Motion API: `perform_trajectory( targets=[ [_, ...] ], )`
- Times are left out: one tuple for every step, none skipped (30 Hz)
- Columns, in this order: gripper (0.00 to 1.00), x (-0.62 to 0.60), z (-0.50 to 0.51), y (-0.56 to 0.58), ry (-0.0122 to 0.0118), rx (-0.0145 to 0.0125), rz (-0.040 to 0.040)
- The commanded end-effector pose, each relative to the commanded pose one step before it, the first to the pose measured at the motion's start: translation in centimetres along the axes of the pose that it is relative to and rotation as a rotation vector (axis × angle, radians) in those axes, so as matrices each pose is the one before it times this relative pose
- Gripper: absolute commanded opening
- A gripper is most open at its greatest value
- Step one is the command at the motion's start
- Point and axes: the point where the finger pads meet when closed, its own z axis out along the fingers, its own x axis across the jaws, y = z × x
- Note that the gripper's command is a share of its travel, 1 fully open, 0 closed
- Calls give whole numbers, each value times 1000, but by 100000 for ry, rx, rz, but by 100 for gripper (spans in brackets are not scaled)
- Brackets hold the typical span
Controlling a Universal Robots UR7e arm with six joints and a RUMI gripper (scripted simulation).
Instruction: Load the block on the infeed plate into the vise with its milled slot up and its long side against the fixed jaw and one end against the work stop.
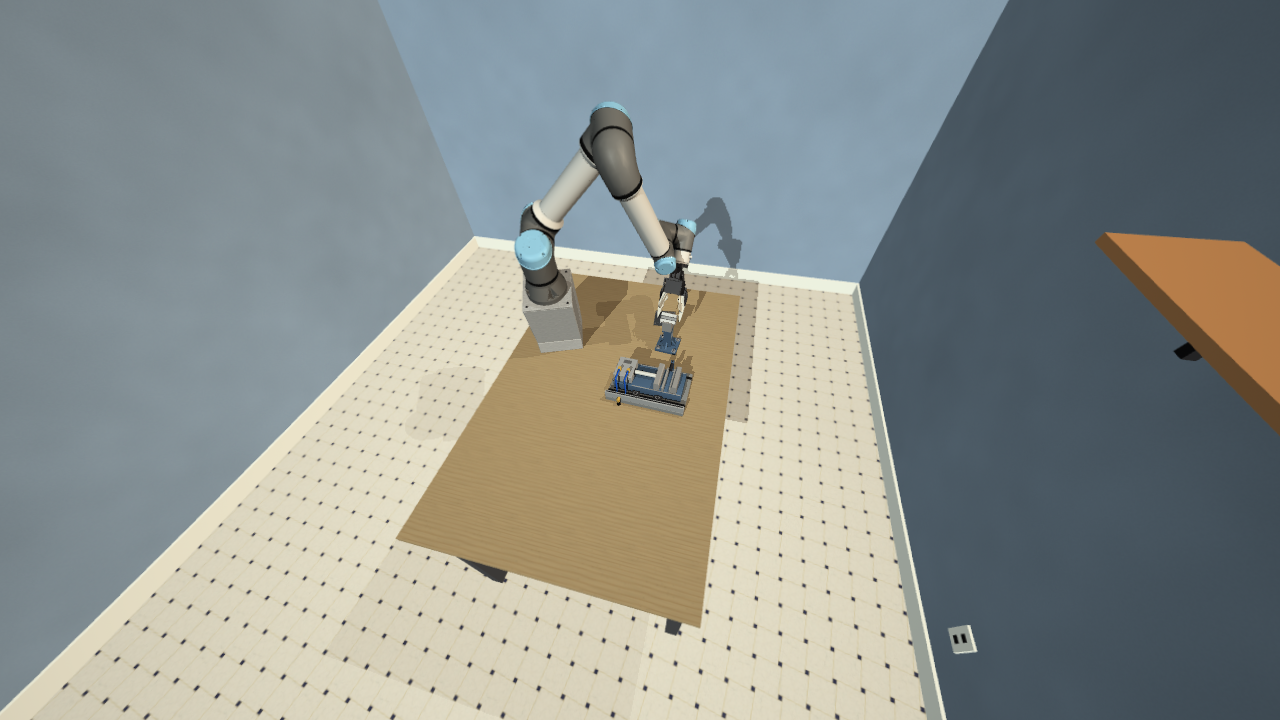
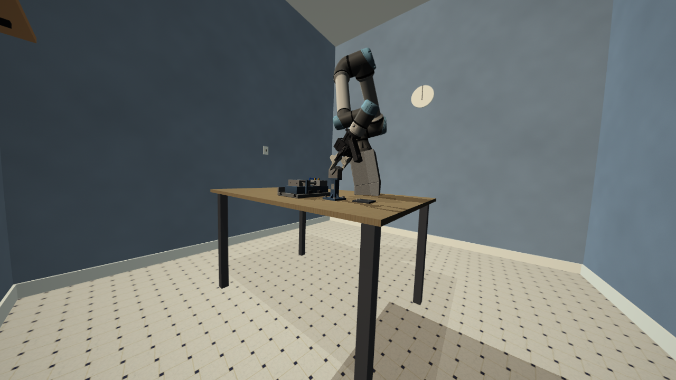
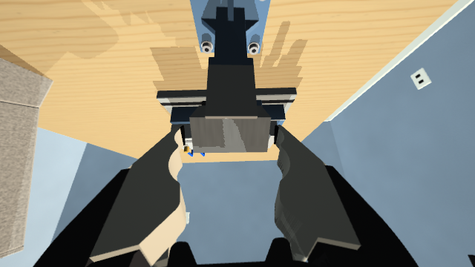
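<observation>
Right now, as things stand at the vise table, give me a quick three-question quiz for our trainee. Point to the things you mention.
1. Where is the gray block (image 1: 668, 317) (image 2: 333, 172) (image 3: 230, 135): (a) in the vise (image 1: 657, 385) (image 2: 302, 190) (image 3: 275, 113), (b) atop the stand (image 1: 667, 342) (image 2: 334, 188) (image 3: 231, 37), (c) on the floor?
2. True or false: the gripper (image 1: 668, 318) (image 2: 335, 171) (image 3: 230, 126) is clamped on that block.
3. Fill in: of stand and vise, the gripper is nearer the ____.

Key: 1 b; 2 false; 3 stand.
</observation>
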Motion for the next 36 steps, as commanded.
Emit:
perform_trajectory(
  targets=[
    [51,38,-39,42,152,3200,53],
    [51,-2,2,6,-14,714,2],
    [51,0,0,0,0,0,0],
    [51,0,0,0,0,0,0],
    [51,-1,1,6,-5,726,1],
    [51,1,-1,6,5,739,-1],
    [51,2,-3,6,15,752,-3],
    [51,4,-4,6,26,764,-5],
    [51,-2,3,7,-15,820,2],
    [51,-3,4,7,-22,850,3],
    [51,-1,2,7,-9,863,1],
    [51,1,-1,7,5,875,-1],
    [51,3,-3,7,19,887,-3],
    [51,4,-5,7,26,905,-5],
    [51,-5,6,8,-33,986,5],
    [51,-2,3,8,-16,999,2],
    [51,0,0,8,2,1011,-1],
    [51,3,-4,8,20,1022,-4],
    [51,3,-3,9,19,1053,-4],
    [51,0,0,0,0,0,0],
    [51,0,0,0,0,0,0],
    [51,-5,6,9,-32,1136,5],
    [51,-1,2,9,-10,1148,1],
    [51,2,-2,9,13,1159,-2],
    [51,5,-7,9,37,1169,-7],
    [51,-5,7,11,-37,1285,5],
    [51,-2,2,11,-13,1301,2],
    [51,2,-3,11,16,1311,-3],
    [51,4,-5,11,25,1314,-5],
    [51,-5,7,11,-34,1296,5],
    [51,-1,1,11,-6,1305,1],
    [51,3,-4,10,23,1313,-4],
    [51,1,-1,11,6,1306,-2],
    [51,-4,5,11,-27,1295,4],
    [51,0,0,10,1,1302,0],
    [51,4,-6,10,29,1308,-5]
  ],
)
